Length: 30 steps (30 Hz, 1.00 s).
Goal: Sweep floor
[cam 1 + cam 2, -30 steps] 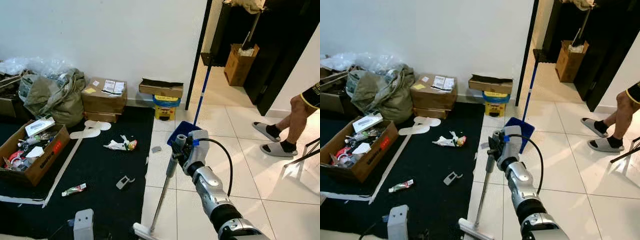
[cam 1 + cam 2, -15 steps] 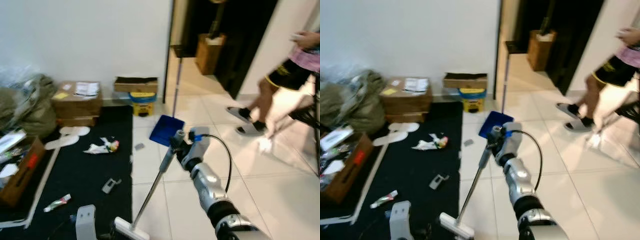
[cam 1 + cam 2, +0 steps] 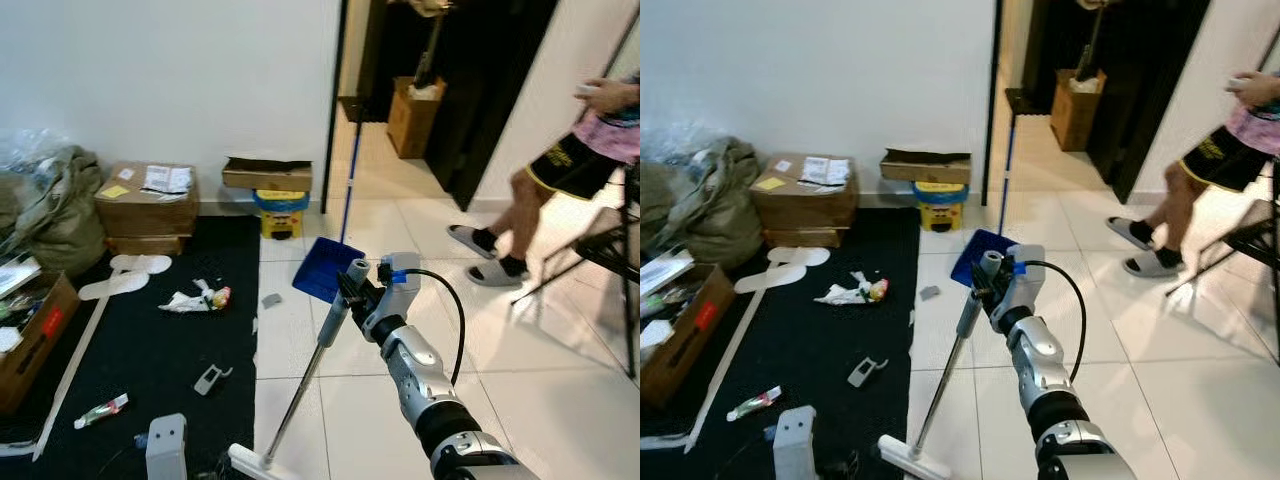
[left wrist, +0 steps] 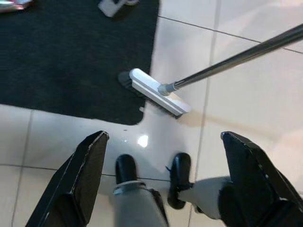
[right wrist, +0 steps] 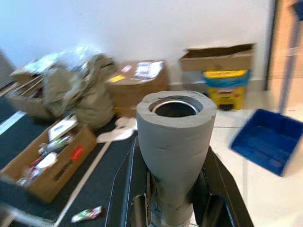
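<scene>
1. Right gripper (image 3: 990, 290) stays clamped on the grey foam grip of the long metal-handled broom (image 3: 940, 390).
2. Black rug (image 3: 150, 350): broom's white head (image 4: 156, 92) has swung onto its edge, toward the litter.
3. Left gripper (image 4: 161, 175) hangs spread, empty.

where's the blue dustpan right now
The blue dustpan sits on the white tiles just right of the black mat's edge, ahead of the right hand, which grips the broom handle.
</scene>
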Available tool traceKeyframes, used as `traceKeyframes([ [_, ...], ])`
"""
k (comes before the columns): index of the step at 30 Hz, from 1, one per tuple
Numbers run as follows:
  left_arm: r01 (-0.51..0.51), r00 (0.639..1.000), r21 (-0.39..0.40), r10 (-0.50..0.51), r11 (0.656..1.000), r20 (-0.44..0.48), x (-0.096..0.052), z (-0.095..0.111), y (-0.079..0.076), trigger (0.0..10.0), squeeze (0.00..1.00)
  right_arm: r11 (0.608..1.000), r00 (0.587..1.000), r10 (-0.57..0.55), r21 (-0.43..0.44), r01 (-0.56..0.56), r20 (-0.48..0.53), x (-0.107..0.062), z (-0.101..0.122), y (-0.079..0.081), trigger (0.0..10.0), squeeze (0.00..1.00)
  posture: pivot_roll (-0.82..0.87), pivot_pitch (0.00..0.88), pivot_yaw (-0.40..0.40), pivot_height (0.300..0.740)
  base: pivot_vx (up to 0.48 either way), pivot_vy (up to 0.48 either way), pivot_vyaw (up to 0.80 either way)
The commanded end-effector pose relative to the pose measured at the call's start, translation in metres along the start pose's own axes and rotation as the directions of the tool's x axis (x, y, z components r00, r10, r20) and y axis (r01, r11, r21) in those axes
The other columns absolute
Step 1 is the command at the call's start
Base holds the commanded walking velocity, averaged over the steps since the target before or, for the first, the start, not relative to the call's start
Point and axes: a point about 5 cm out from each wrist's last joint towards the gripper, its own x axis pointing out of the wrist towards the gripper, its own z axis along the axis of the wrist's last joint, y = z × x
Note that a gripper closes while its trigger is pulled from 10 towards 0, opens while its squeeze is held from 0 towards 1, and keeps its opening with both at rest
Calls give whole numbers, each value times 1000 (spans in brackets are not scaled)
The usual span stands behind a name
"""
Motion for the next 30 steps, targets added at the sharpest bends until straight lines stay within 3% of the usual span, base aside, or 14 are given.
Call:
traceKeyframes([
  [1, 11, 1000, 30, -11, 999, 17, 1, 5, 2, 10000, 0, 1000, 999, 5, -14, -4, 47, 4, 14, -4, 10000, 0, -51, 0, -57, 740, 334, 0, 0],
  [7, 6, 999, 48, -8, 999, 41, 2, 17, 8, 10000, 0, 999, 998, 18, -30, -17, 58, 9, 22, -4, 10000, 0, -48, 0, -53, 740, 340, 0, 0],
  [11, -8, 998, 12, 7, 1000, 57, 3, 23, 12, 10000, 0, 1000, 998, 13, -23, -12, 60, 14, 29, -4, 10000, 0, -43, 0, -44, 740, 344, 0, 0],
  [14, -12, 997, 21, 11, 1000, 71, 3, 28, 14, 10000, 0, 998, 997, 36, -62, -32, 62, 17, 33, -2, 10000, 0, -32, 0, -52, 740, 345, 0, 0],
  [18, -25, 997, -6, 25, 1000, 75, 2, 27, 17, 10000, 0, 1000, 998, 9, -30, -7, 66, 19, 34, -3, 10000, 0, -28, 0, -49, 740, 343, 0, 0],
  [27, -30, 999, -3, 30, 1000, 45, 0, 15, 17, 10000, 0, 998, 997, 44, -55, -41, 63, 19, 32, 3, 10000, 0, -18, 0, -48, 740, 345, 0, 0],
  [30, -30, 999, -5, 30, 1000, 28, -2, 9, 16, 10000, 0, 994, 992, 103, -34, -101, 71, 20, 31, 10, 10000, 0, -14, 0, -41, 740, 345, 0, 267],
])
